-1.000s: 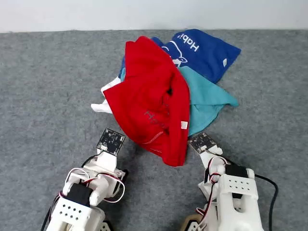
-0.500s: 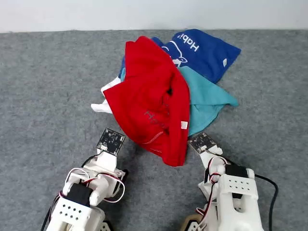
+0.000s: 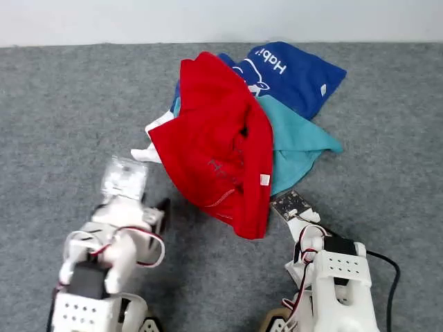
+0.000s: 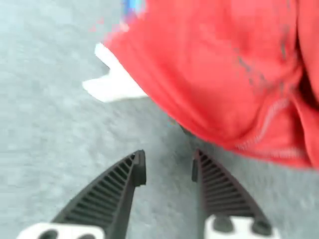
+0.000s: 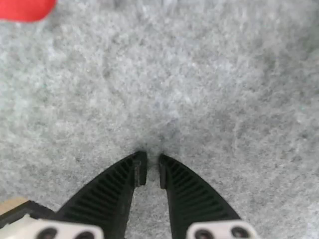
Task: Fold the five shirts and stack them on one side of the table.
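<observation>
**Left gripper [image 4: 169, 172] parted near the red hem, right gripper [image 5: 148, 172] all but closed, both holding nothing**

Grey felt table [image 3: 62, 104] carries one loose, unfolded heap of shirts at its middle, toward the far edge. The red shirt [image 3: 214, 152] is the biggest piece and lies crumpled on top. A blue shirt [image 3: 294, 72] sticks out from under it on the far right. A teal shirt [image 3: 297, 142] spreads out below the blue one, on the right. A white shirt [image 3: 149, 153] shows as a small corner at the heap's left edge.

The left arm [image 3: 114, 235] sits near the red shirt's left side. Its fingers [image 4: 124, 181] stand moderately apart over bare felt, with the red hem just beyond the tips and not touching. The right arm [image 3: 332, 277] sits by the red shirt's near corner. Its fingers [image 5: 174, 189] leave only a thin slit, above felt.
</observation>
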Robot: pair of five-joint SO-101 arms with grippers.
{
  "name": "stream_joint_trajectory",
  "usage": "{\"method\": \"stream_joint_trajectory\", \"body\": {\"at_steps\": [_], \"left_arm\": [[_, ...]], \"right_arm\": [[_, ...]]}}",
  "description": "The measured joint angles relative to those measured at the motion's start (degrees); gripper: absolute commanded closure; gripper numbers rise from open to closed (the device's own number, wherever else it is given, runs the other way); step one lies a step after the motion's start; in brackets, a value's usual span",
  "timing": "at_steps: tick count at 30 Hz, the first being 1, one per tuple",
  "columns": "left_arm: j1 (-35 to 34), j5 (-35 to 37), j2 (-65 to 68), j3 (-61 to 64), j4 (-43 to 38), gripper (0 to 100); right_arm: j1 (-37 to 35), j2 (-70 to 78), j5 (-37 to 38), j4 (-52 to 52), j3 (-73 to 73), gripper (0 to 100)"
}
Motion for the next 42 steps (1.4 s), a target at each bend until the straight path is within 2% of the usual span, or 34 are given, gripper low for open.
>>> {"method": "stream_joint_trajectory", "body": {"at_steps": [4, 7, 10, 16, 21, 27, 31, 34, 37, 42], "left_arm": [[-4.66, 0.0, -0.09, -7.82, 2.2, 83], [-6.15, -0.44, 0.0, -12.84, 3.43, 77], [-6.24, -4.13, -0.26, -15.74, 7.12, 72], [-7.03, -9.58, 8.62, -19.6, 15.65, 72], [-10.11, -11.16, 24.97, -28.75, 17.49, 71], [-10.55, -11.34, 47.03, -44.92, 17.67, 71], [-8.09, -11.34, 63.47, -56.79, 18.55, 71], [-4.57, -11.34, 76.57, -66.29, 21.98, 68], [-0.53, -11.6, 89.49, -77.71, 25.93, 64], [3.08, -11.69, 110.33, -102.59, 31.74, 63]], "right_arm": [[0.0, 0.0, 0.0, 0.0, 0.0, 93.1], [0.0, 0.0, 0.0, 0.0, 0.0, 93.1], [0.0, 0.97, 0.0, 0.0, -1.76, 93.0], [3.43, 1.32, -0.09, 6.95, -19.16, 93.0], [10.02, 1.32, -6.33, 17.14, -42.9, 93.0], [11.34, 1.41, -10.2, 29.54, -67.16, 92.1], [11.52, 8.35, -10.46, 37.27, -74.29, 77.5], [11.96, 13.8, -10.46, 38.77, -76.66, 67.9], [11.69, 17.32, -10.46, 38.77, -78.24, 66.3], [11.78, 18.81, -10.46, 38.77, -79.3, 66.2]]}}
